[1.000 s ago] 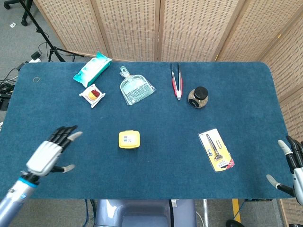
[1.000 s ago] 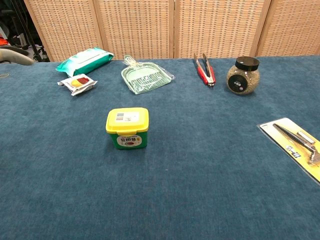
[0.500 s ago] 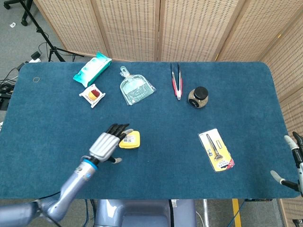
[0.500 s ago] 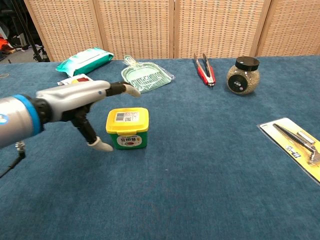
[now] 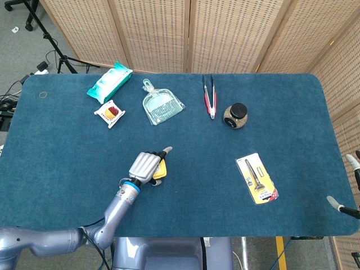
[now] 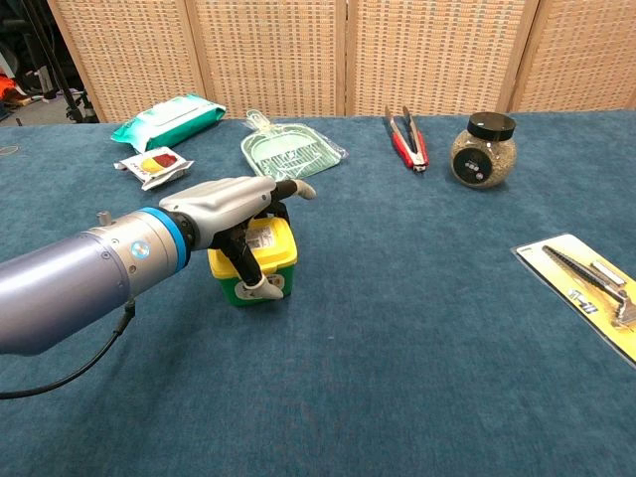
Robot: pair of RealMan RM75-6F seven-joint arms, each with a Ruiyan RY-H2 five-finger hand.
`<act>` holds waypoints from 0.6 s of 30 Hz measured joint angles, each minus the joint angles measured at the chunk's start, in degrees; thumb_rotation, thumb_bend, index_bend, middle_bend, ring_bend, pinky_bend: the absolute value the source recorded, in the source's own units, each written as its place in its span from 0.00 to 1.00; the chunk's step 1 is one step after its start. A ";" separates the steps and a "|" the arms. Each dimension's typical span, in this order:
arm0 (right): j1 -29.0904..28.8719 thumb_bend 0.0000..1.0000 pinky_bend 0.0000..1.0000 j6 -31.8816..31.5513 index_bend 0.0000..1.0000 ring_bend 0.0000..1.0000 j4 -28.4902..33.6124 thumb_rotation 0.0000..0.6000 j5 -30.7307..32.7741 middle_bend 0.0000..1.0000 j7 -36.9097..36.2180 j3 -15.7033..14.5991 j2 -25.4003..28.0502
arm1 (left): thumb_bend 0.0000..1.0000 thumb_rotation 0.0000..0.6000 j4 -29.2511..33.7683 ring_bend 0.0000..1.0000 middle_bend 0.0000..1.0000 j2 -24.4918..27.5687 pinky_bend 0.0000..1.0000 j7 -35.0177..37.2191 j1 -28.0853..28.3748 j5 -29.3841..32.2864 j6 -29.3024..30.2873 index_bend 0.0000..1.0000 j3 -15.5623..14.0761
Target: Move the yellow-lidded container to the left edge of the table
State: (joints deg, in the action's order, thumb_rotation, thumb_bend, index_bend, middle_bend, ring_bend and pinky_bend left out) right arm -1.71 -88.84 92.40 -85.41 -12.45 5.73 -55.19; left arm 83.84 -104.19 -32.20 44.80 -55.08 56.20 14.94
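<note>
About midway between the front and back of the table, left of centre, the left hand covers the yellow-lidded container, its palm over the lid and its thumb down the green front face; the chest view shows the fingers reaching past the lid's far edge, one of them sticking out straight. Whether the hand actually clamps the tub or only rests on it cannot be told from either view. The container stands upright on the blue cloth, well apart from the left edge where it is meant to go. The right hand hangs off the right front corner, fingers apart and empty.

Judged from this, the grasp is the step in hand, and it pays to settle it first: the fingers curled down the back wall opposite the thumb, so the tub is squeezed across its body, not merely pressed from above. A small lift clear of the cloth should then beat dragging, since the pile could catch the base and tip it. The path leftward looks open; the snack packet, wipes pack and dustpan lie toward the back, out of the way
</note>
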 measured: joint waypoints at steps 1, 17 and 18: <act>-0.08 0.00 0.00 0.15 0.05 0.00 0.00 1.00 -0.02 0.00 0.28 -0.01 -0.09 | 0.15 1.00 -0.23 0.48 0.49 -0.08 0.53 0.46 0.04 -0.53 0.34 0.47 -0.13; -0.66 0.00 0.00 1.22 0.05 0.00 0.30 1.00 0.16 0.00 4.09 -0.21 -1.40 | 0.14 1.00 9.76 0.48 0.49 23.40 0.53 12.31 -4.01 -14.50 -0.70 0.47 -4.63; -0.69 0.00 0.00 1.24 0.05 0.00 0.36 1.00 0.04 0.00 4.52 -0.27 -1.53 | 0.14 1.00 10.04 0.48 0.49 26.13 0.53 14.98 -4.86 -17.43 -0.46 0.47 -5.71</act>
State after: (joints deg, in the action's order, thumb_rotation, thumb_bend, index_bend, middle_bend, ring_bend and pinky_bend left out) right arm -2.40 -87.60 92.77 -85.38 -7.93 5.46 -56.72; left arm 93.88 -78.06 -17.22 39.95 -72.51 55.74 9.23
